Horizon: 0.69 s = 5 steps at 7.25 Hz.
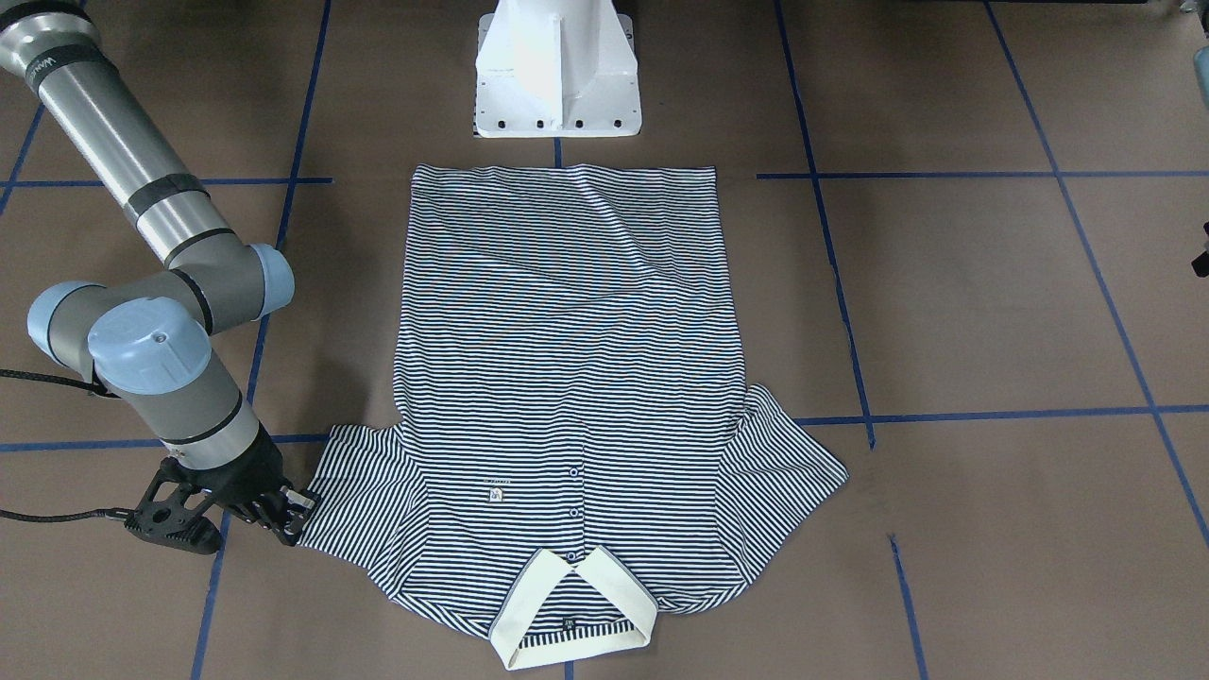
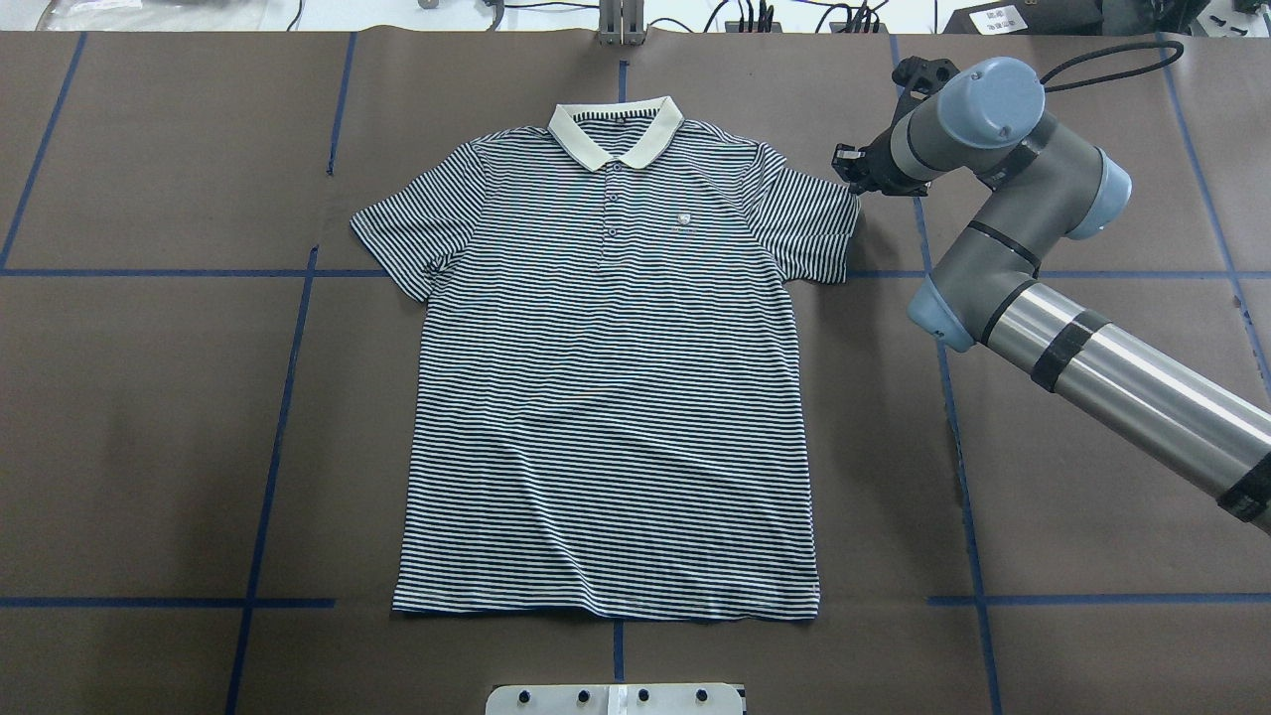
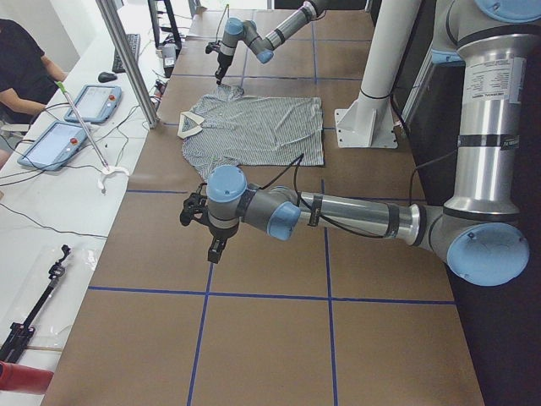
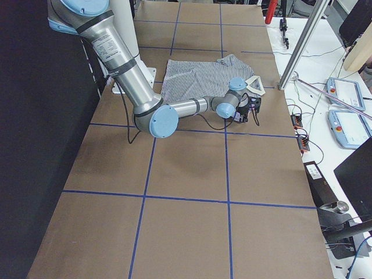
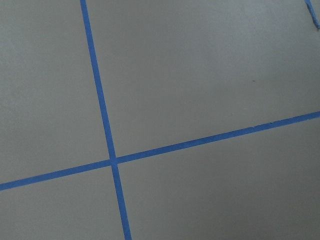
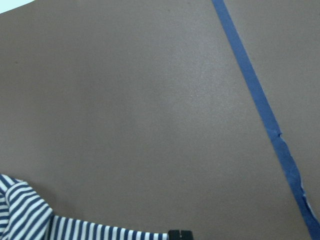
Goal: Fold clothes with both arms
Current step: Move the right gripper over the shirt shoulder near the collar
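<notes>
While the shirt [image 2: 606, 397] lies flat mid-tabletop [image 2: 149, 397], the right arm's [image 2: 993, 129] jaws sit at its sleeve [image 2: 809, 214] edge and the left arm [image 3: 355, 211] hangs well apart. Jaw spread is nil on the right, unreadable on the left. Judged step: sleeve grasp. The next move calls for folding the sleeve inward.

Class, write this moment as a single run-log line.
stage: pre-fold | shirt: flat, unfolded | right gripper: at sleeve edge, shut | left gripper: over bare table, away from shirt, open/shut unclear
</notes>
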Each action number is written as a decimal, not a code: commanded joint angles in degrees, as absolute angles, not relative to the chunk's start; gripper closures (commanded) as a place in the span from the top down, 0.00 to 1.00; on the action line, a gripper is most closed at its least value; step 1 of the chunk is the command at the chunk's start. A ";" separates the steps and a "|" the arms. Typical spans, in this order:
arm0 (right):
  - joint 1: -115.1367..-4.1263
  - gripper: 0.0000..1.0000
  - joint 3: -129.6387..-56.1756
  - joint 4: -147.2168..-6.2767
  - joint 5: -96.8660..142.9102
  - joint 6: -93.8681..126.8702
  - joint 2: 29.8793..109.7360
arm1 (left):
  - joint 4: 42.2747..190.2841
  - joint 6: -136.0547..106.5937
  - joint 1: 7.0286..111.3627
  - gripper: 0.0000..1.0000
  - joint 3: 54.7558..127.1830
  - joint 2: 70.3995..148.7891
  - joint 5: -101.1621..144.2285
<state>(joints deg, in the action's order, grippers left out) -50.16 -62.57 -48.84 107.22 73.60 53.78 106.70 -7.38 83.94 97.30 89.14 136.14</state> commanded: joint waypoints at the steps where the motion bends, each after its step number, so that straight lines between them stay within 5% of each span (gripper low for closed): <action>1: -49.23 0.00 -64.85 -49.04 107.49 74.44 50.83 | 106.61 -7.38 83.94 1.00 98.35 89.03 136.23; 5: -40.88 0.00 -58.75 -54.74 98.11 79.98 39.68 | 106.70 -7.38 83.94 1.00 98.44 88.95 136.23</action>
